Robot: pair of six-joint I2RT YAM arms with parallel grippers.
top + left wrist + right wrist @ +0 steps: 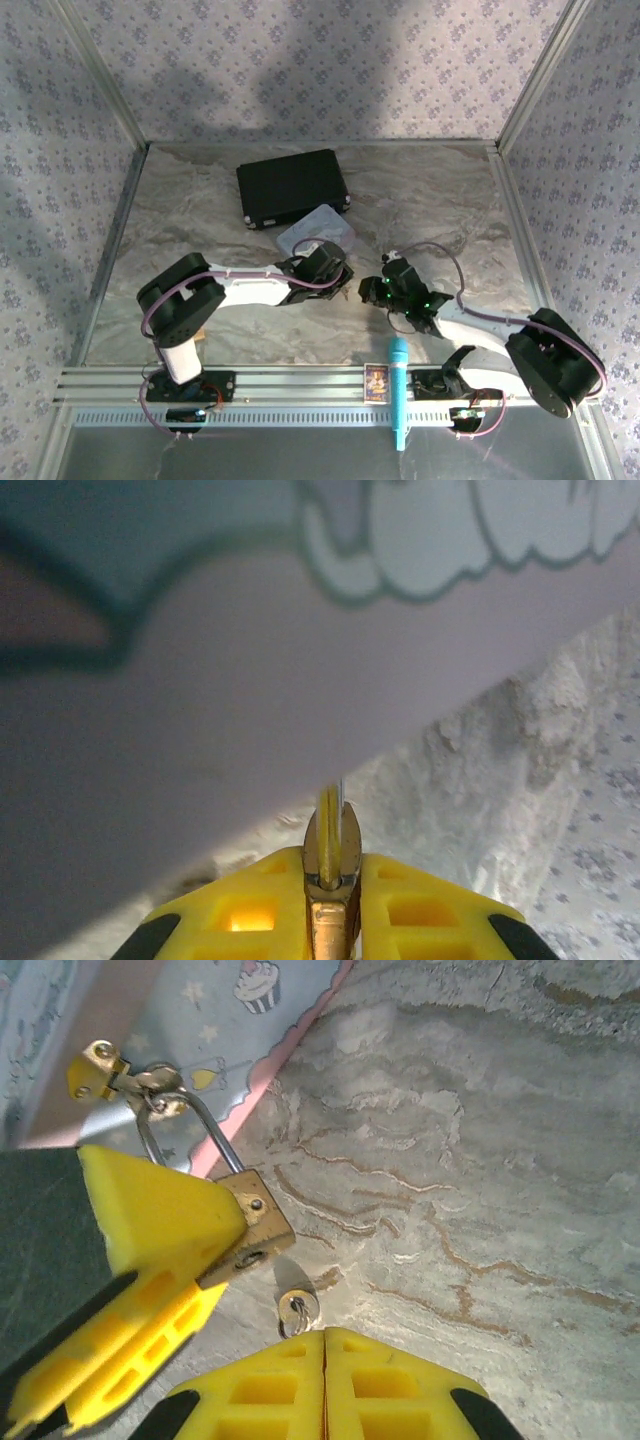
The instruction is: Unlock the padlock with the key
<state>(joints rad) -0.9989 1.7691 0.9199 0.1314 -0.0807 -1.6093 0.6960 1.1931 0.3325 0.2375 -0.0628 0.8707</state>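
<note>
Brass padlock (255,1222), left of centre in the right wrist view, hooks through the pastel tin's (200,1020) hasp (100,1070), pinched by the left tool (332,862). The key (297,1307) sits just below, above the right tool (325,1338), whose fingers are pressed together.

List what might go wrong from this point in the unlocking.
1. The small pale-metal key shows at the very tips of the shut right hand, near the small brass padlock. So slight a hold, if any, may let it slip or twist.
2. The left hand pinches the padlock, whose silvery shackle hangs through a brass hasp on the pastel printed tin. Pushing the key in could drag the tin.
</note>
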